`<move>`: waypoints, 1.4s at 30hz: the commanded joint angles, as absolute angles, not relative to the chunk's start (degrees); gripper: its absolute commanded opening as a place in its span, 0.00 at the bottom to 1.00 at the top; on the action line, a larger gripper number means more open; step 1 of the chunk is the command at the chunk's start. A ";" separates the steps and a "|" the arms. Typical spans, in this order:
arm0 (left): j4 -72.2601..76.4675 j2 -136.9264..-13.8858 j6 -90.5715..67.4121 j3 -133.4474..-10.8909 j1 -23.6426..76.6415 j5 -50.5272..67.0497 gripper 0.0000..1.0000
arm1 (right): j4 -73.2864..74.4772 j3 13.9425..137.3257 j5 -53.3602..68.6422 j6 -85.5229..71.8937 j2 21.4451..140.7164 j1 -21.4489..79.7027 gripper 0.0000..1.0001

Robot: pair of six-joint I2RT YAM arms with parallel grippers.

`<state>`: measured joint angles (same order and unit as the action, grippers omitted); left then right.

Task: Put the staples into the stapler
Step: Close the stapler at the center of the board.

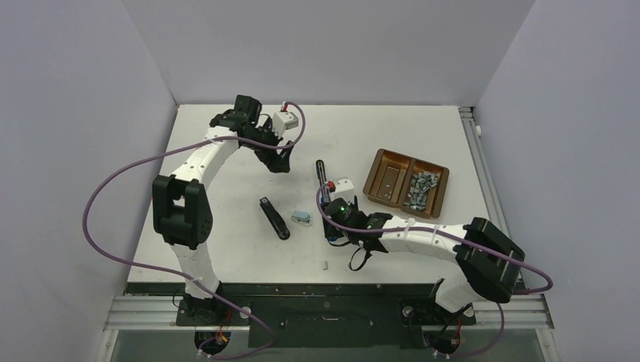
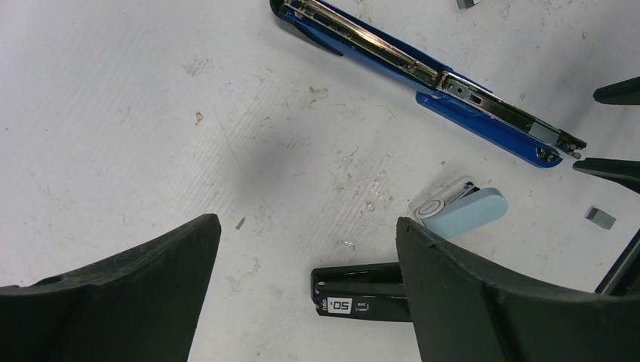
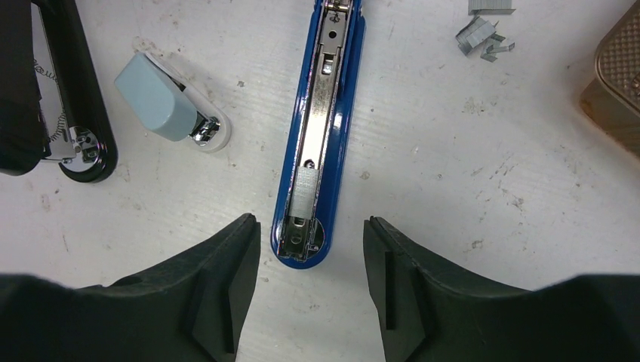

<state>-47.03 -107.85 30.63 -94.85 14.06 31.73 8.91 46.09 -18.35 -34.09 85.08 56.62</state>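
Right fingers: spread apart, grasping nothing. They flank the near end of the blue stapler, a gap showing on each side, no contact seen.

Stapler lies opened out on the desk, magazine channel facing up. One staple strip sits inside the channel near that end, just ahead of the fingertips and between their lines.

Left fingers: released, wide, empty, hovering over bare desk well apart from the blue stapler. A black stapler is partly hidden behind one of them, and a pale blue mini stapler is just beyond it.

Step in hand, as a judgement: the strip looks seated, so loading proper appears done and closing is what is left. The next move likely calls for checking that the strip lies flat in the channel, then folding the stapler shut without jolting the strip out. One arm may need to steady the base.

Further out: spare loose staples lie on the desk beyond the right fingers, near the brown tray. More staples are heaped in the tray's right compartment in the top view.
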 commanded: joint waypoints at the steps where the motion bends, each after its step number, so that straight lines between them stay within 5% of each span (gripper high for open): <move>1: -47.29 -109.42 31.45 -98.68 14.89 32.93 0.84 | 5.39 45.57 -18.49 -34.91 86.64 56.95 0.51; 3: -47.32 -110.09 32.96 -99.24 15.01 33.92 0.85 | 4.61 45.57 -18.26 -35.02 87.77 57.09 0.51; 4: -47.15 -110.39 33.84 -99.43 14.99 34.43 0.96 | 4.21 45.57 -18.17 -35.00 88.28 57.12 0.51; 10: -48.11 -113.87 36.22 -102.46 14.94 36.25 0.96 | 1.82 45.86 -17.91 -34.98 92.03 57.22 0.46; 23: -58.42 -122.04 53.93 -111.08 16.61 40.72 0.96 | 1.58 43.96 -18.28 -32.16 91.07 57.26 0.13; 38: -60.95 -129.41 79.71 -113.05 22.67 33.43 1.00 | 0.52 37.28 -13.60 -29.98 84.28 57.22 0.09; 42: -58.51 -130.43 85.52 -111.88 23.80 31.64 0.93 | -2.55 35.59 -12.57 -29.26 83.76 57.16 0.09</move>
<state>-59.81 -129.58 76.36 -110.78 22.98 32.60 0.75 37.19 -15.05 -30.30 85.65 57.04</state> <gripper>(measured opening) 0.945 0.218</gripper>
